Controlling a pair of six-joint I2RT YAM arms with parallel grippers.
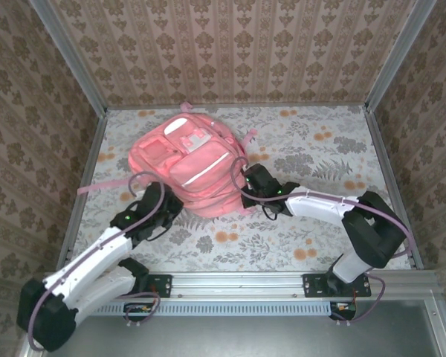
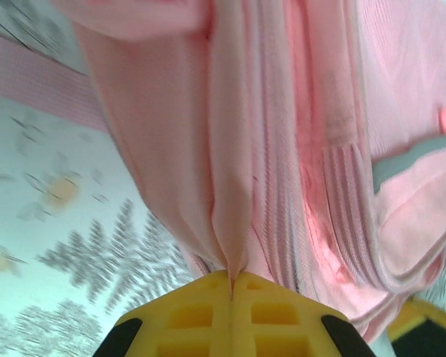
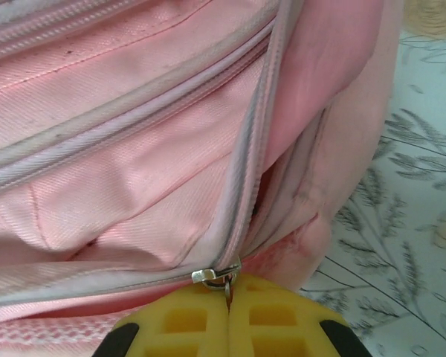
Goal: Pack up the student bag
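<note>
Pinching student bag (image 1: pixel 189 167) | left claw (image 2: pixel 230 284): edge | right claw (image 3: pixel 228 291): zipper pull (image 3: pixel 210 276)

Soft, even light, bright overall, with faint shadows beside the student bag (image 1: pixel 189 167) on the table (image 1: pixel 320 149). The left wrist view is blurred and washed out; the right wrist view is sharp up close.

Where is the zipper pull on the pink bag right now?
In the right wrist view, the zipper pull sits bottom centre, pinched at the closed tips of the right claw, on the student bag.
</note>
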